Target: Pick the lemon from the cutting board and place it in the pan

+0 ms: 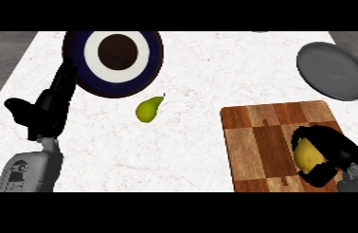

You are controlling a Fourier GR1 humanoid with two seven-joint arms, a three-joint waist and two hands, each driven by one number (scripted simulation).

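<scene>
Right hand (328,156) curled around lemon (305,155), fingers and thumb wrapping it from the right; yellow visible only on the lemon's left side. Lemon down at cutting board (262,142), over the board's right-hand part toward the near edge; contact with the wood or a slight lift hard to tell. Board itself flat on white table (196,147).

Pan (328,70) beyond the board's far right corner, grey, cut off by the view's right edge, holding nothing. Well apart from the lemon.

Left hand (45,109) far left of the board, fingers straight and pointing up, holding nothing, resting. Fingertips close to the rim of a dark blue and white plate (115,61) set beyond and left of the board.

Green pear (149,109) lying on the table left of the board, just below the plate, untouched.
</scene>
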